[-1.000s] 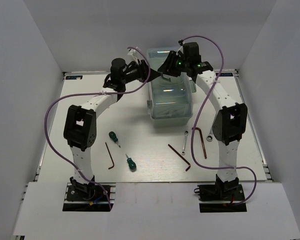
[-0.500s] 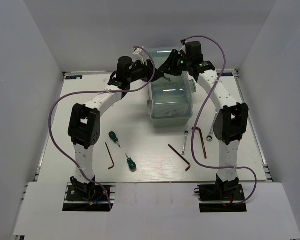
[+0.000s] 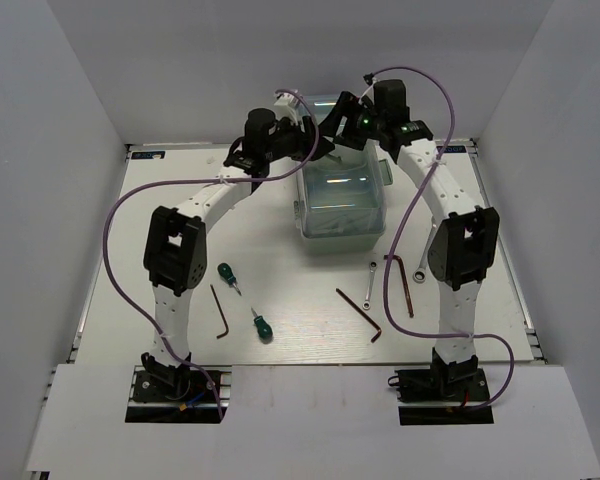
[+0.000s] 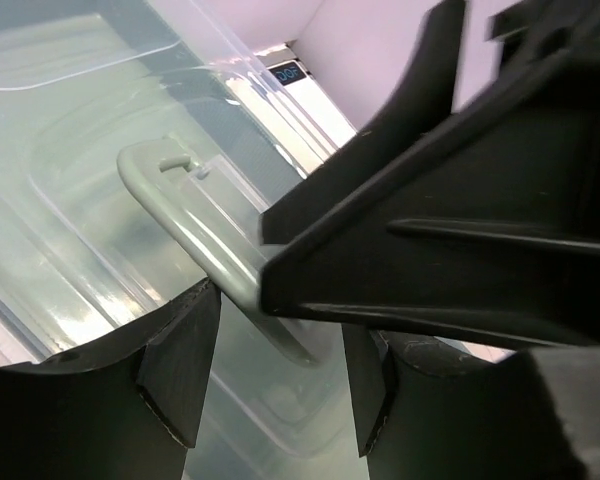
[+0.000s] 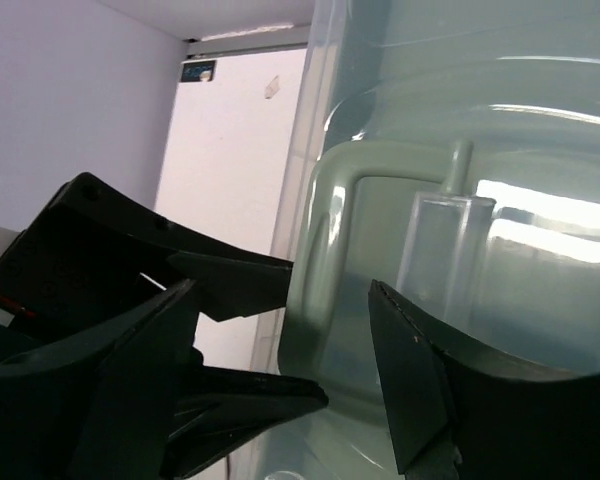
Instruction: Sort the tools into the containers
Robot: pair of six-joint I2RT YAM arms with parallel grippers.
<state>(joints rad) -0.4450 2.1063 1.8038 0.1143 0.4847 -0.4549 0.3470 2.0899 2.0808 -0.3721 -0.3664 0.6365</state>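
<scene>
Top external view: the pale green toolbox [image 3: 342, 200] is sitting toward the far side of the white table [image 3: 260, 235] with its translucent lid [image 3: 345, 180] lying over it, and both arms are arching in above its far end. The left gripper [image 3: 315, 148] is reaching in from the left and the right gripper [image 3: 337, 122] from the right, their black tips almost meeting over the lid's handle. The tools are all lying on the table, nearer the arm bases. Two green-handled screwdrivers [image 3: 227, 277] [image 3: 262, 326] are resting on the left with one dark hex key [image 3: 217, 310] beside them. Two more hex keys [image 3: 358, 307] [image 3: 405, 285] and two small silver wrenches [image 3: 371, 277] [image 3: 418, 273] are lying in front of the box, beside the right arm. In the left wrist view the left gripper's fingers [image 4: 175, 370] are standing apart, and the lid's pale green handle [image 4: 205, 240] is running down between them — whether either finger is touching it, I cannot tell. In the right wrist view the right gripper's fingers [image 5: 420, 400] are spread wide and pinching nothing, with the handle and the lid's curved edge just beyond them. The left gripper's black fingers are poking in from the left of that view.
</scene>
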